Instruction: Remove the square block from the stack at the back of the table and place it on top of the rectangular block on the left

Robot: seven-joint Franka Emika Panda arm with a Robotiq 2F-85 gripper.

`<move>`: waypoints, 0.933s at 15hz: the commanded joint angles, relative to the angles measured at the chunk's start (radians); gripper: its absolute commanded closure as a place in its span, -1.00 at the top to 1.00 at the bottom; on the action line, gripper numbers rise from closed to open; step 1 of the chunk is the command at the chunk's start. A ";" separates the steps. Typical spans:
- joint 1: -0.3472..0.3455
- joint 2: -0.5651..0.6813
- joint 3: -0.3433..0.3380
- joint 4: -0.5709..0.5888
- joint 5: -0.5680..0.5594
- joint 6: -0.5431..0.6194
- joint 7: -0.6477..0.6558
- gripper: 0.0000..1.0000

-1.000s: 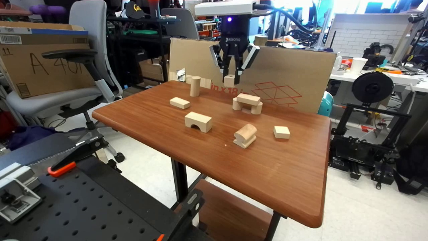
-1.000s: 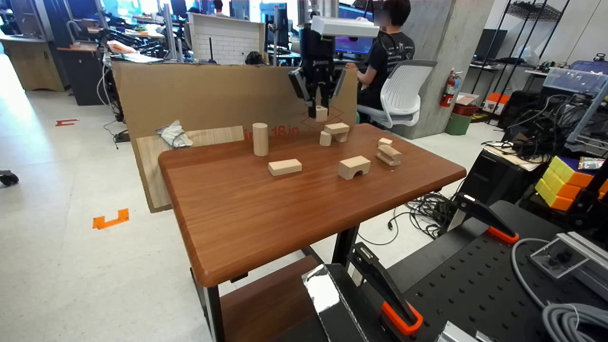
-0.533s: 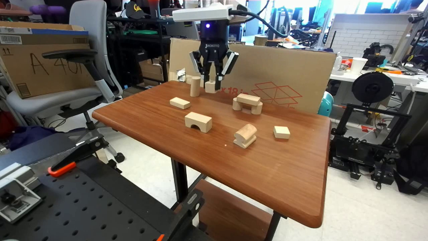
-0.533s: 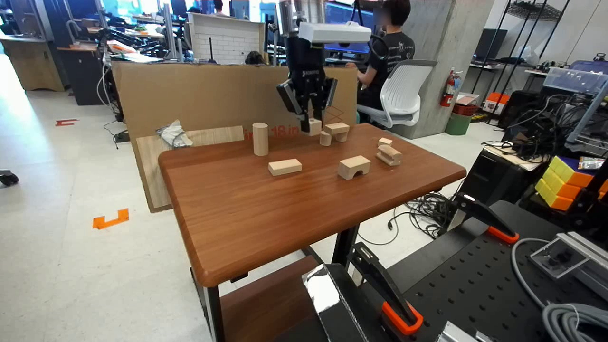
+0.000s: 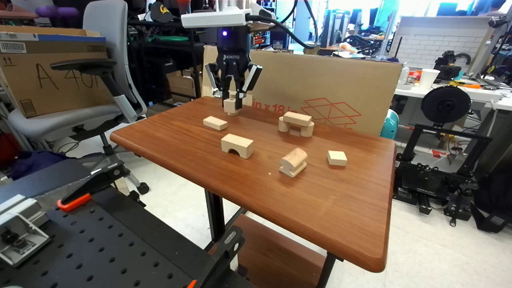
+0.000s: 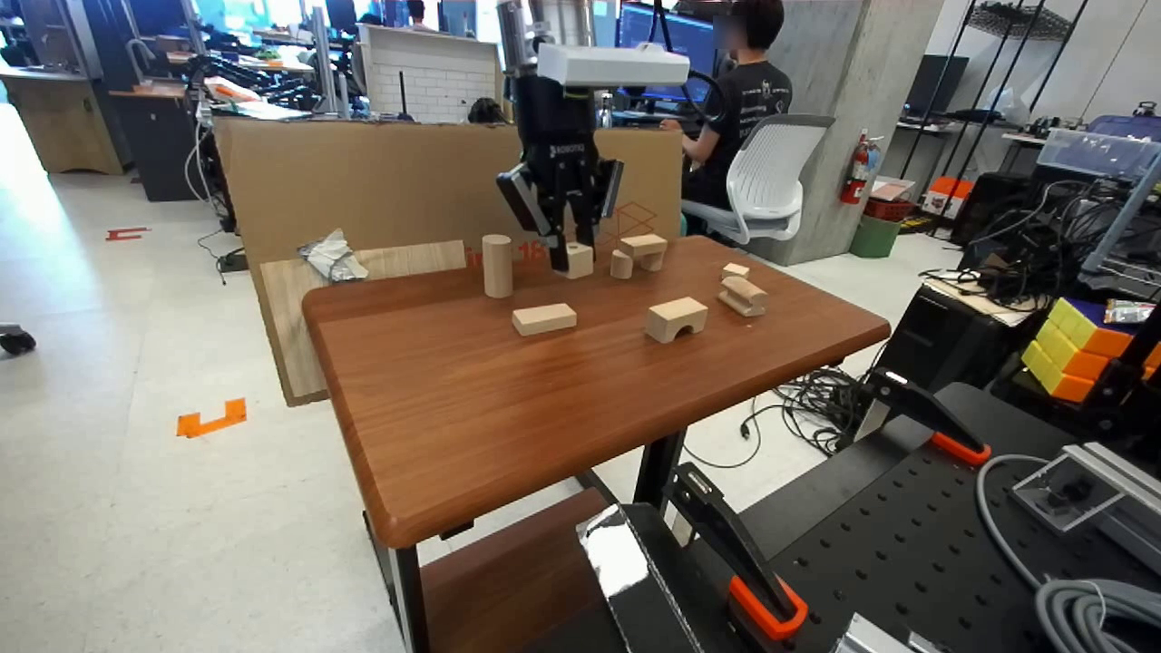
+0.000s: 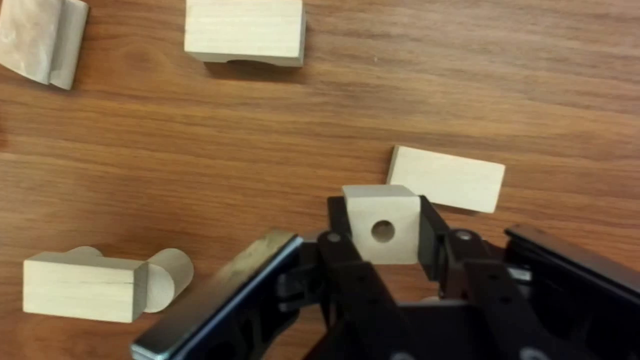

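Holding 1 sq. block in tool — stack prob. 3 pcs.

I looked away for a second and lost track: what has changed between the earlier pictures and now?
The claw, holding the square block, has moved left and down in both exterior views, away from the stack and toward the rectangular block. It held the square block throughout; nothing was newly gripped or let go. The stack, rectangular block, upright cylinder and arch block stayed put.
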 commanded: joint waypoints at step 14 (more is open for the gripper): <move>0.016 -0.018 0.036 -0.087 0.021 0.130 0.077 -0.81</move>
